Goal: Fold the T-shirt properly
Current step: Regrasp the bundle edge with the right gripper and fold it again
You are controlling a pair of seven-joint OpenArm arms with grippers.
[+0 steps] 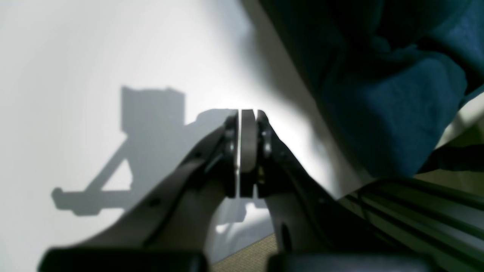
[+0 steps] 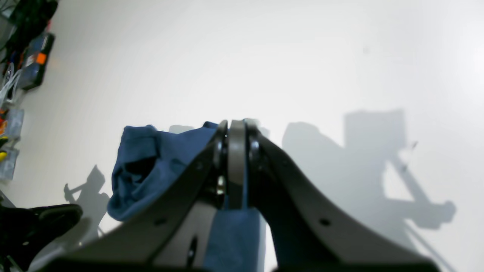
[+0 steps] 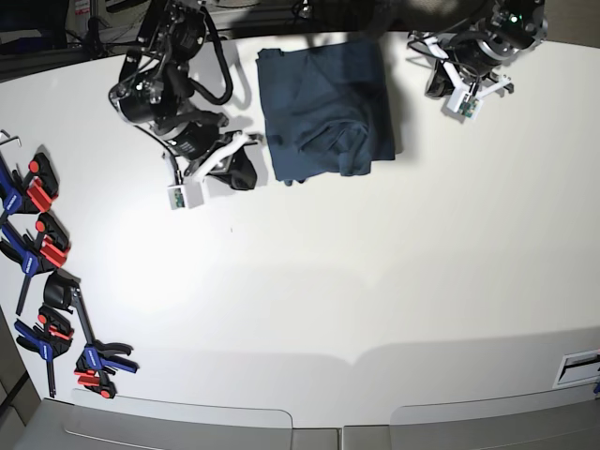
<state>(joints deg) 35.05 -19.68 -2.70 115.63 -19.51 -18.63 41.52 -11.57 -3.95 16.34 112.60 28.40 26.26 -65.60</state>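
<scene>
Still-rumpled navy T-shirt [image 3: 323, 103], partly bunched.

Your base view looks steeply down from above over the white worktop [image 3: 309, 281], taking in both arms, which enter at eleven and one o'clock. Your left wrist view looks down past its own claw [image 1: 242, 170] from much nearer, the T-shirt [image 1: 382, 105] cut off at two o'clock. Your right wrist view, also nearer, puts the shirt at seven. All three share that shirt and some worktop.
</scene>
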